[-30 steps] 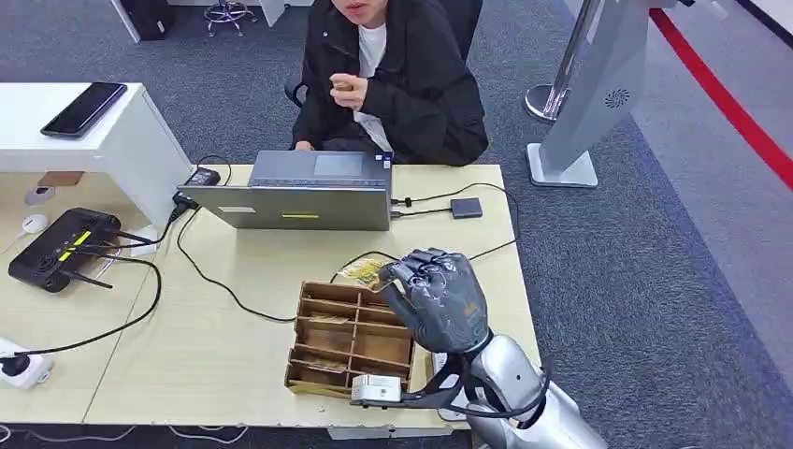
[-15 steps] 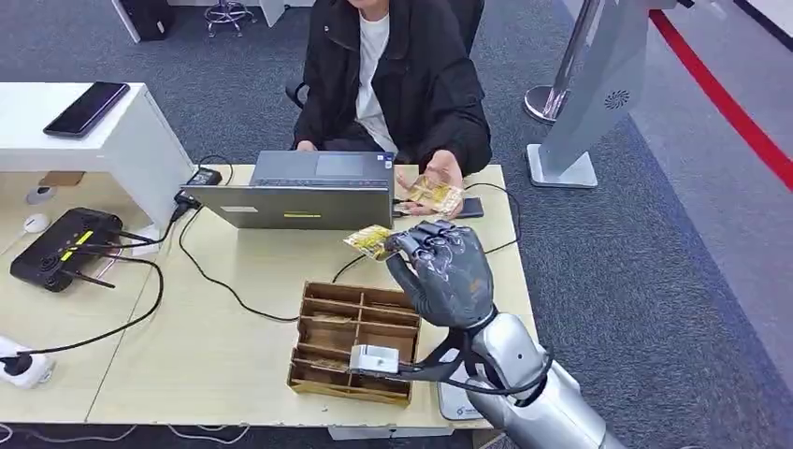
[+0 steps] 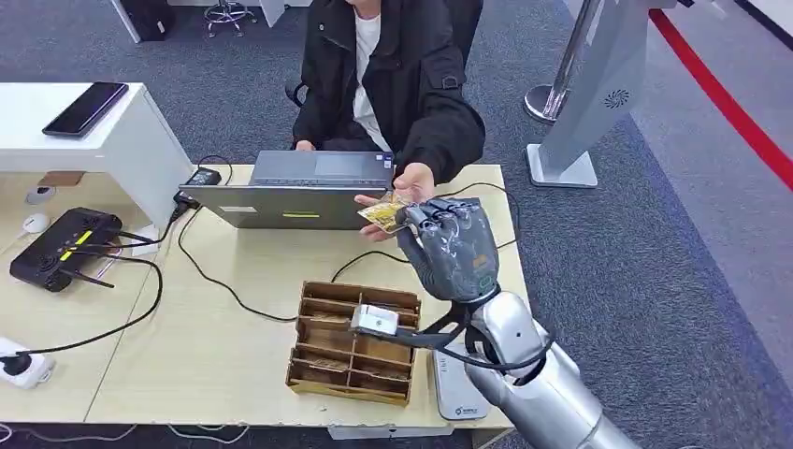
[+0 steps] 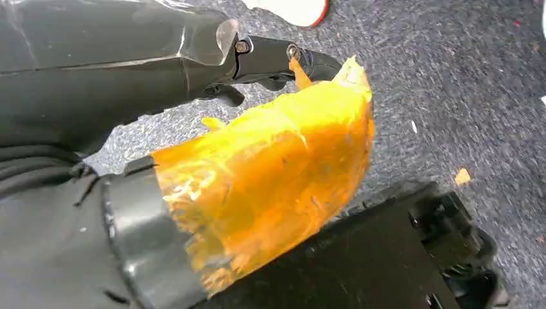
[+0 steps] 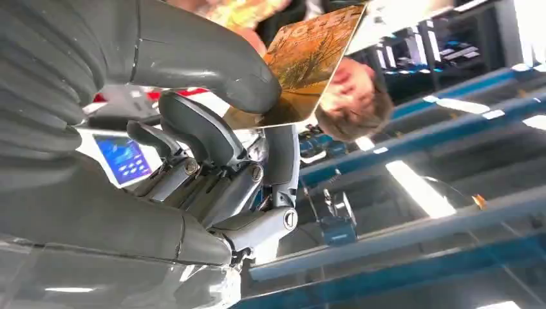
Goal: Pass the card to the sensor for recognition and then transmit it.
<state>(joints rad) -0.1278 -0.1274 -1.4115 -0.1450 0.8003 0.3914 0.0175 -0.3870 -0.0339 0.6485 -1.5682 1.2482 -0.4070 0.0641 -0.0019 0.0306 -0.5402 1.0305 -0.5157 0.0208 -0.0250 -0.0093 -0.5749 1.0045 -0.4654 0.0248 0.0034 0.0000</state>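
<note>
One silver arm, the robot's right, rises from the near edge of the tabletop [image 3: 234, 365] in the head view. Beside its forearm lies a white card sensor [image 3: 455, 393], partly hidden by the arm. Left of the arm stands a brown compartmented box [image 3: 327, 360], with a small white module [image 3: 376, 321] on a black bracket fixed to the arm's wrist held above it. The right hand [image 3: 447, 248] is raised over the far right part of the tabletop, fingers curled, pinching a yellow patterned card [image 3: 383, 214] between the thumb and the darker fingers; the right wrist view shows the thumb pressed on the card's face. Directly beyond, a person's hand [image 3: 404, 187] lies palm-up at the card, at or under its far edge; whether it touches the card cannot be told. A black cable [image 3: 210, 281] loops across the tabletop to an open grey laptop [image 3: 304, 192], with a small black device [image 3: 465, 208] right of it, partly hidden by the right hand. At the far left sit a black router [image 3: 56, 248] and a white power strip [image 3: 21, 367]; a black phone [image 3: 84, 108] rests on a white cabinet [image 3: 122, 150]. The person in a black jacket [image 3: 411, 84] sits behind the laptop. The left wrist view shows orange tape over a dark part above grey carpet [image 4: 463, 96]; the left hand's state cannot be told.
</note>
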